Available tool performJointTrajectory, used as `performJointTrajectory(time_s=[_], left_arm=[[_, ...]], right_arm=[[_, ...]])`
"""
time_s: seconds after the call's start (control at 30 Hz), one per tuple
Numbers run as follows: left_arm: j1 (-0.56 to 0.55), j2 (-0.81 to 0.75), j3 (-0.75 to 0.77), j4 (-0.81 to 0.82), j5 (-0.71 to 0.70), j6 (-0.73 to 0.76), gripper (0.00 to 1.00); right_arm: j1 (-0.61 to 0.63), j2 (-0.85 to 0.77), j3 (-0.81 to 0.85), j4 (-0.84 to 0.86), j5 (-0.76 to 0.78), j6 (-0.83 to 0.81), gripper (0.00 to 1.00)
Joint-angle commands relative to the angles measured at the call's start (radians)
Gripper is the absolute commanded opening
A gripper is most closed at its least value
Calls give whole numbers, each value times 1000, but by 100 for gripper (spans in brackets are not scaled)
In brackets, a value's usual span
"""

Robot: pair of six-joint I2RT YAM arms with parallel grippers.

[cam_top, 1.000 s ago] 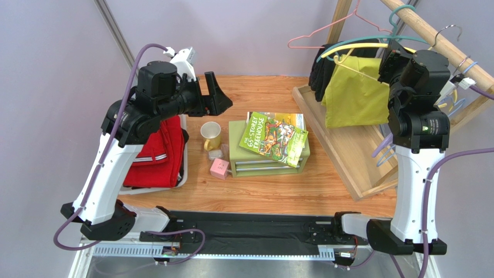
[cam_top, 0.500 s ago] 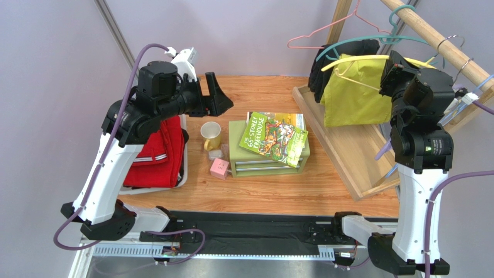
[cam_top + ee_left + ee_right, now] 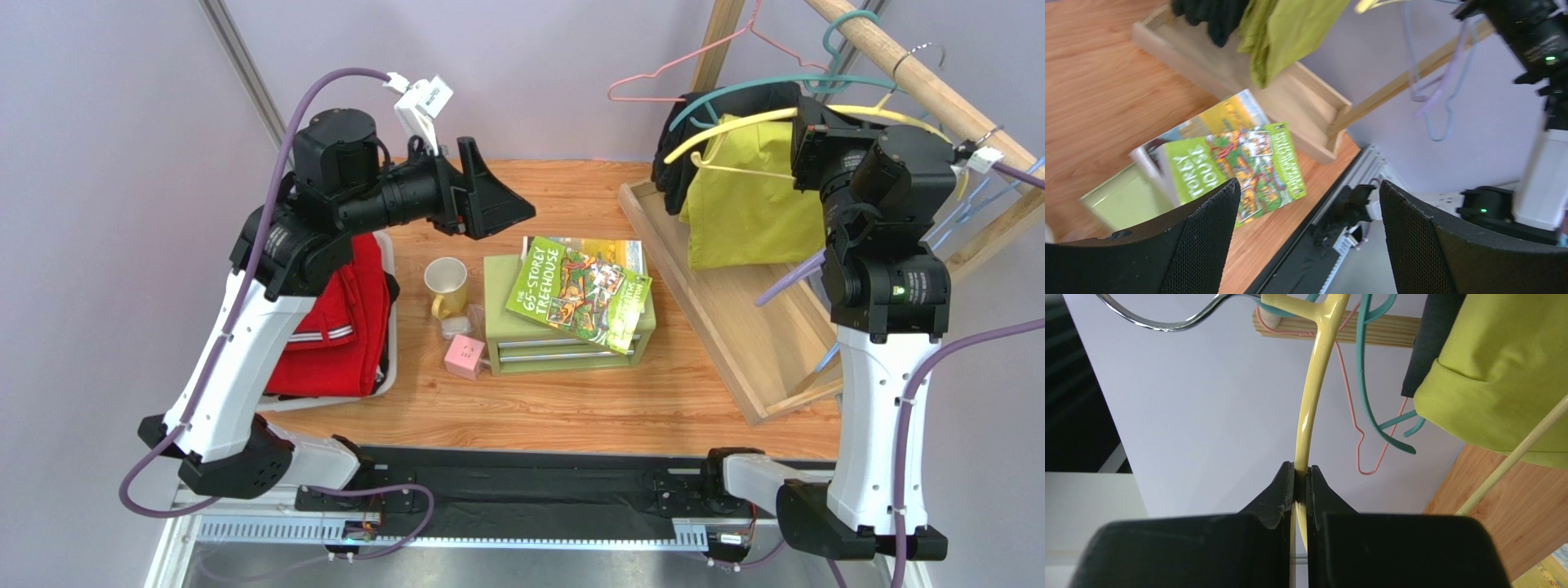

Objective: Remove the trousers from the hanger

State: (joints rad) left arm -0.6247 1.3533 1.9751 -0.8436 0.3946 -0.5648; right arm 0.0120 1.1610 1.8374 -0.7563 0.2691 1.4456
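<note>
Right hand (image 3: 1301, 490) pressed together on the arm of the yellow hanger (image 3: 1313, 398), pinching it just below the hook; the wrist view shows the plastic held between the two pads. Hook sits on the wooden rail (image 3: 914, 76) among other hangers: teal (image 3: 1367, 373), pink (image 3: 1358, 438) and a wire one (image 3: 1161, 318).

Yellow-green trousers (image 3: 748, 196) behind the yellow hanger's bare lower bar, hanging above the wooden tray (image 3: 736, 319) at the right of the worktop (image 3: 577, 404). Dark trousers (image 3: 677, 153) hang just behind them, touching. Red trousers (image 3: 331, 325) lie in the white basket (image 3: 390, 319) on the left.

Left hand (image 3: 485, 202) spread wide, empty, raised above the worktop and pointing toward the rack, well apart from the cloth. Below it: book (image 3: 579, 292) on a green box (image 3: 515, 349), mug (image 3: 447, 287), pink cube (image 3: 464, 355).

Handling, as judged: cloth is soft, light, limp, will sag and drape once freed; no breakage risk. Likely slides easily off a smooth bar if pulled sideways or down one side. Best hold is the free hanging lower edge or fold of the yellow-green pair, through both layers. Risk: snagging the dark pair alongside, or dragging the hanger off the rail.
</note>
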Motion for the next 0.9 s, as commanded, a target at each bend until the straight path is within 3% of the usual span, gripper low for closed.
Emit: performJointTrajectory(time_s=[0.0,0.27,0.57,0.87], left_arm=[[-20,21,44,169,145,-72,88],[-21,-11,16,250,115,-182,88],[-21,-16,11,251,131,-188,86],[-84,99,217,311,182,-138,88]], right_arm=[[-3,-29,40,138,-48,-169,0],[-3,-20,48,167,-125,-134,0],[-3,-43,-36,179,-182,-60,0],[-3,-12,-21,169,-290,-57,0]])
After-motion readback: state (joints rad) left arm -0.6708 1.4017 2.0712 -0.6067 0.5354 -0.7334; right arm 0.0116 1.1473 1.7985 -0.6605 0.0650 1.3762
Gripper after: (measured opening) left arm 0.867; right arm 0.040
